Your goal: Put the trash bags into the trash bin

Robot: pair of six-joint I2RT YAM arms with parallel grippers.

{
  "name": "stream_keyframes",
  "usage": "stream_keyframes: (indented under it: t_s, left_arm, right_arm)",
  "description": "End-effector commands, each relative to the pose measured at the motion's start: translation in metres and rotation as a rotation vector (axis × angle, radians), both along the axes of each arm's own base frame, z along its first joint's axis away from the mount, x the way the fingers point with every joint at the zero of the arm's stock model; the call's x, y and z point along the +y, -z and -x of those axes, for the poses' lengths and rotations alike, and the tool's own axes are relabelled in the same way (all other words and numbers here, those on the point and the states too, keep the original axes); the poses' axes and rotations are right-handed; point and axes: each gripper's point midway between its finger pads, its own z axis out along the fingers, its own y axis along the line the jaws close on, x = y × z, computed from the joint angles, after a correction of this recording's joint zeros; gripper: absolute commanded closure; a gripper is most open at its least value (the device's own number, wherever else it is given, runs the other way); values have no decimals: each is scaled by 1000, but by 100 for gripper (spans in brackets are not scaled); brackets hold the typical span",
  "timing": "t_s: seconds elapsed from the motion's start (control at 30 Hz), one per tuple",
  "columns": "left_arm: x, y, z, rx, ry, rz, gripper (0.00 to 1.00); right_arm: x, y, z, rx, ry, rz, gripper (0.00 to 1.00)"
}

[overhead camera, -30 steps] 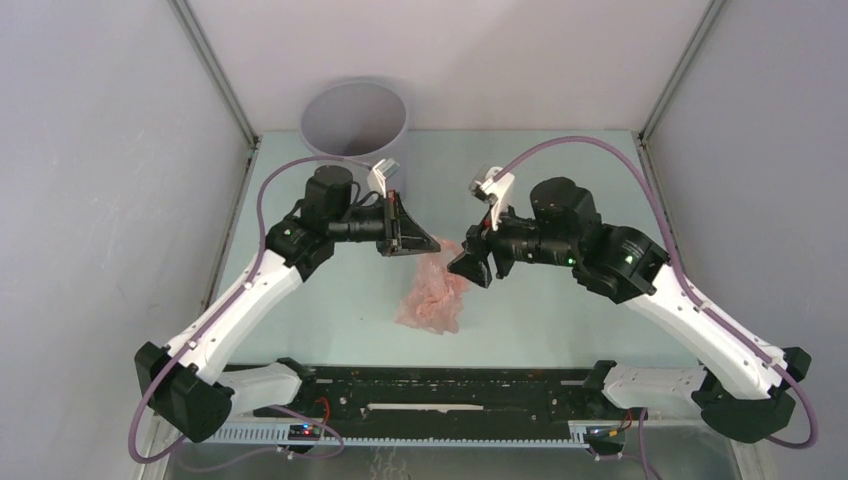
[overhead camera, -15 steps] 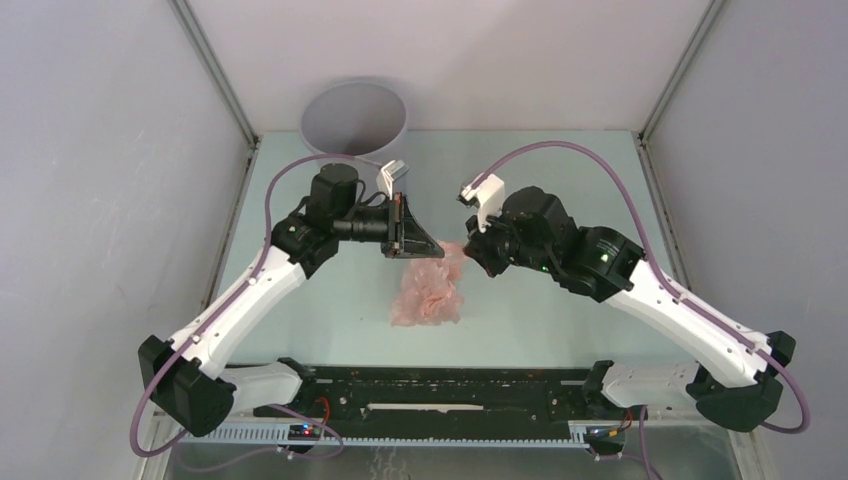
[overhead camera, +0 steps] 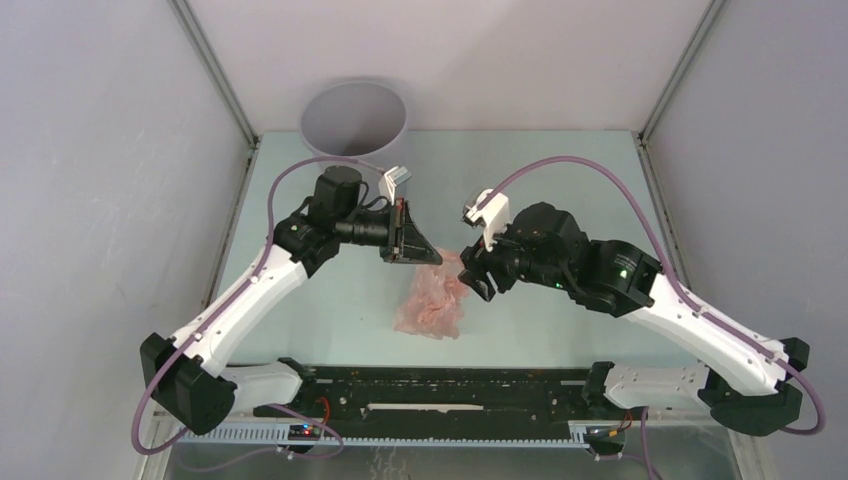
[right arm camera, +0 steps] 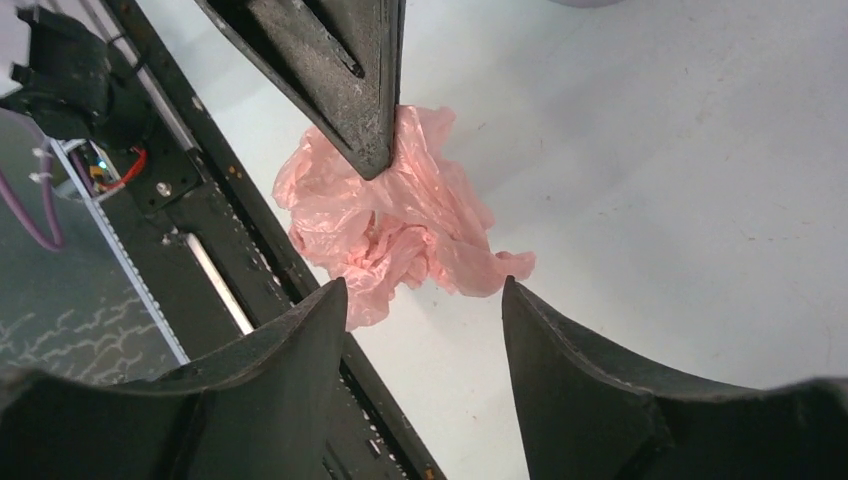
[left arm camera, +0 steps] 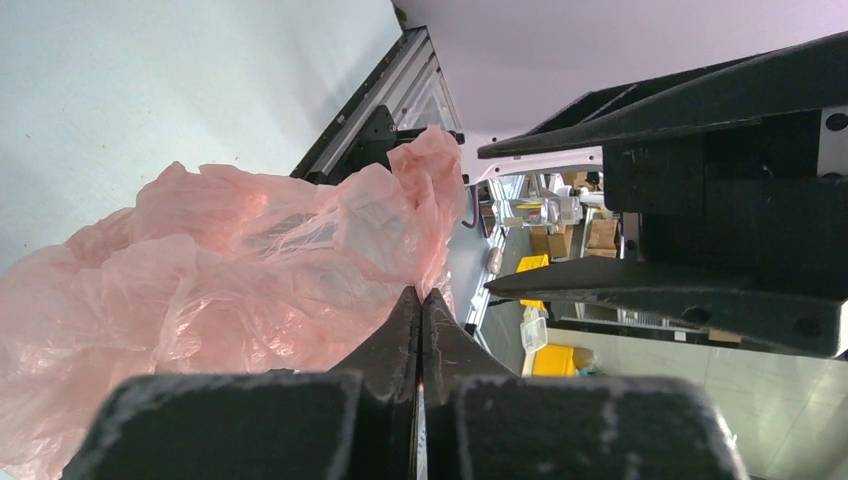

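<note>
The pale-pink trash bag (overhead camera: 430, 305) is crumpled and hangs above the table from my left gripper (overhead camera: 424, 256), which is shut on its top edge. In the left wrist view the fingertips (left arm camera: 420, 300) are pressed together with the bag (left arm camera: 220, 270) bunched on their left. My right gripper (overhead camera: 478, 277) is open and empty, close beside the bag's upper right. In the right wrist view its fingers (right arm camera: 423, 288) frame the bag (right arm camera: 400, 220) below the left gripper's tip (right arm camera: 372, 150). The grey trash bin (overhead camera: 355, 118) stands at the table's far left corner, beyond the left arm.
Grey walls enclose the table on the left, back and right. A black rail (overhead camera: 450, 385) with the arm bases runs along the near edge, just below the bag. Purple cables (overhead camera: 590, 165) loop above both arms.
My right gripper has swung in toward the bag and settled slightly lower at its right side, still open. The bag has sagged a little. My left gripper has hardly moved.
</note>
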Motion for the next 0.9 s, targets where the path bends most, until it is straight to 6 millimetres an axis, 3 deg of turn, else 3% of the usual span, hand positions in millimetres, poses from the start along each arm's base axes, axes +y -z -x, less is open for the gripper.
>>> stream_keyframes:
  t_s: [0.0, 0.17, 0.4, 0.43, 0.53, 0.57, 0.6, 0.63, 0.7, 0.87]
  left_arm:
    - [-2, -25, 7, -70, 49, 43, 100]
    - [-3, -19, 17, -51, 81, 42, 100]
    - [-8, -13, 27, -11, 128, 25, 100]
    - [-8, -12, 27, -11, 132, 20, 100]
    - [-6, -6, 21, -29, 115, -35, 100]
    - [-4, -4, 18, -40, 107, -70, 97]
    - [-2, -2, 14, -63, 95, -104, 93]
    - [1, 0, 8, -80, 79, -142, 89]
    - [8, 1, -8, -121, 21, -207, 77]
    - [46, 1, -65, -145, -314, -328, 32]
  right_arm:
    - [-1, 18, -6, -37, -5, 119, 32]
    - [4, 26, -21, -101, -4, 195, 31]
    - [20, 33, -26, -110, -37, 190, 35]
    - [22, 32, -26, -110, -43, 182, 39]
    - [23, 37, -24, -76, -58, 176, 72]
    - [20, 40, -25, -57, -48, 181, 79]
    - [15, 44, -28, -29, -25, 188, 94]
    - [11, 48, -29, -4, -7, 189, 100]
    - [-2, 52, -38, 46, 64, 160, 100]
    - [-33, 47, -68, 282, 343, -29, 100]
